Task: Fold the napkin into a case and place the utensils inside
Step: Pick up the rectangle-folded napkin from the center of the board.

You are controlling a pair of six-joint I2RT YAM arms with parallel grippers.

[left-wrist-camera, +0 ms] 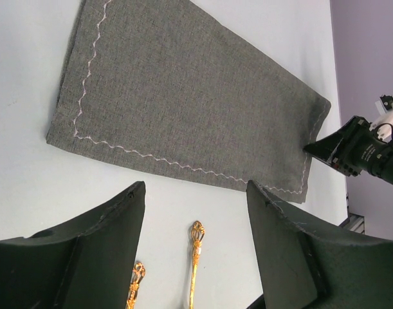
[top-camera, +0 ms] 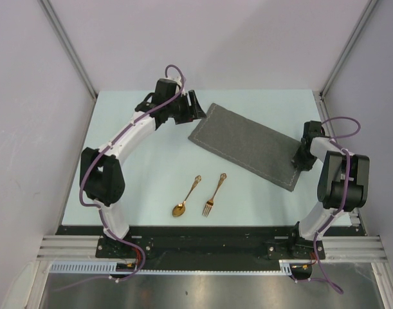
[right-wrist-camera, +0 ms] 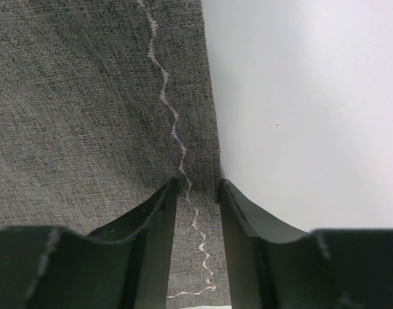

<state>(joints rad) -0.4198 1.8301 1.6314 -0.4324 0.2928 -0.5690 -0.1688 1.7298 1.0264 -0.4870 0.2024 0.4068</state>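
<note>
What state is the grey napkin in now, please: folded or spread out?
Folded: the napkin lies as a long narrow rectangle, its end edge showing two layers in the left wrist view.

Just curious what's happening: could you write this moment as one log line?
napkin folded, flat | left gripper open, beside napkin | right gripper over napkin's end, grip unclear | spoon, fork loose on table

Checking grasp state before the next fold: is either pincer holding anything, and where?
Left pincer: open, nothing held. Right pincer: straddles the stitched hem at the napkin right end; actual grip cannot be told.
</note>
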